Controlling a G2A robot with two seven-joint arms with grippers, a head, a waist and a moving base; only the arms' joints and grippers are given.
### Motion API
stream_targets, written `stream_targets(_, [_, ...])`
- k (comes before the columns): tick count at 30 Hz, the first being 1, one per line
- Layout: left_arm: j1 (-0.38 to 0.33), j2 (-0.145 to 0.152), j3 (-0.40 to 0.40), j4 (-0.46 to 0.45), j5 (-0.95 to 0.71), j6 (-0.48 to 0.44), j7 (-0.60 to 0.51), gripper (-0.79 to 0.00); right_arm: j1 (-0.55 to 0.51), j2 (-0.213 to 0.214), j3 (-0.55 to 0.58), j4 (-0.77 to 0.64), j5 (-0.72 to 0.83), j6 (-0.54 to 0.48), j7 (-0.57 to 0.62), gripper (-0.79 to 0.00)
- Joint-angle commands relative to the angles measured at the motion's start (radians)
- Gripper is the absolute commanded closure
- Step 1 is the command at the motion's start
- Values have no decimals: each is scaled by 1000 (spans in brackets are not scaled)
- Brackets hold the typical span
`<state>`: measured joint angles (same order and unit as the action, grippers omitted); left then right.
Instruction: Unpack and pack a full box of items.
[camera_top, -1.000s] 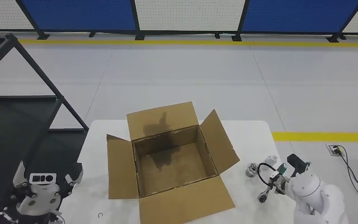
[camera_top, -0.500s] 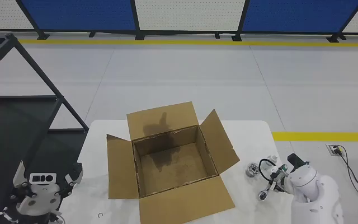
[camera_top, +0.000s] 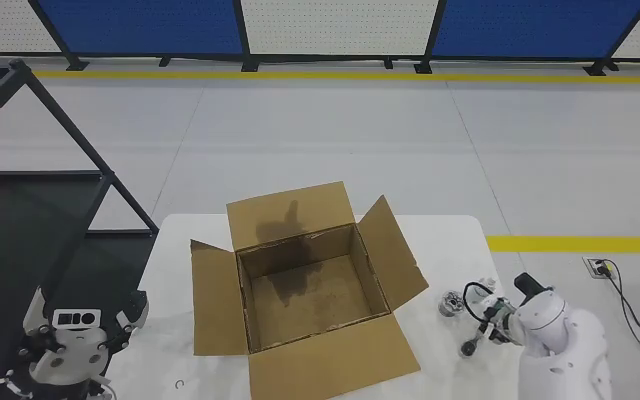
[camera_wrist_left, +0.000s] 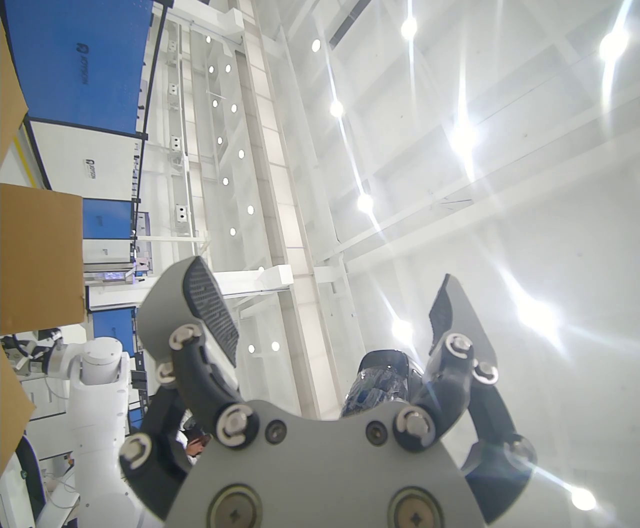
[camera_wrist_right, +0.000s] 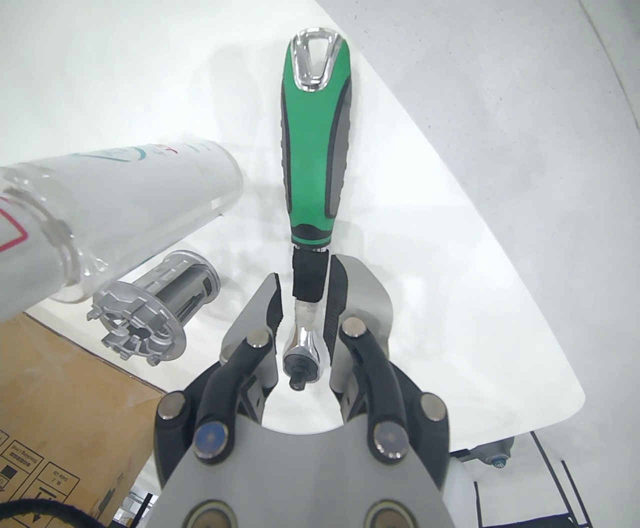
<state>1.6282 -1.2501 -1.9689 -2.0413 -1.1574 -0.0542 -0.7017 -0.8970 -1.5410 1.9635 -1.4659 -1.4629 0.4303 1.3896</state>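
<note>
- The box (camera_top: 310, 290) is brown cardboard with printed handling marks. It stands near the middle of the white table (camera_top: 440, 235) with all four flaps folded outward, and its bare board floor is visible.
- The wrench (camera_wrist_right: 312, 150) lies on the tabletop to the right of the box, near the table's rounded corner. It has a moulded green and grey grip with a chrome loop at the end, a black collar and a polished ratchet head with a square drive.
- The right gripper (camera_wrist_right: 305, 285) straddles the wrench's neck just behind the collar. Its jaws are only slightly spread: one ribbed pad lies against the neck, and a thin gap of table shows at the other.
- A clear plastic tube (camera_wrist_right: 125, 200) with a white label lies beside the wrench.
- A ribbed metal cylinder (camera_wrist_right: 155, 310) with a notched flange lies between the tube and the box.
- The left gripper (camera_wrist_left: 322, 280) is at the table's left front corner, pointing at the ceiling. Its jaws are spread wide, with the textured black pads well apart.
</note>
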Motion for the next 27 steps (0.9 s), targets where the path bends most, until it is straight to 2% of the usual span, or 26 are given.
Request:
stream_targets(1, [0,0,0,0,0,0,0,-785,-16,-5,19,-48,3,-8,8,-256])
stream_targets(3, [0,0,0,0,0,0,0,-785,-38,-12,36,-105,11,-17,17,-320])
stream_targets(8, [0,0,0,0,0,0,0,-785,-112,-30,64,-284,75,-60,61,-391])
stream_targets(9, [0,0,0,0,0,0,0,-785,-133,-32,62,-330,102,-76,76,-557])
stream_targets(10, [0,0,0,0,0,0,0,-785,-153,-34,60,-379,133,-88,89,-757])
stream_targets(11, [0,0,0,0,0,0,0,-785,-175,-35,56,-423,163,-101,95,-785])
stream_targets(15, [0,1,1,-9,10,8,-1,-785,-269,-36,38,-535,335,-219,51,-785])
stream_targets(17, [7,2,-8,-13,28,17,-18,-785,-310,-35,37,-560,415,-271,20,-785])
stream_targets(20, [28,5,-31,-9,36,33,-58,-785,-345,-26,30,-568,484,-374,40,-785])
stream_targets(27, [112,19,-98,15,87,154,-274,-785,-344,6,17,-513,592,-582,119,-785])
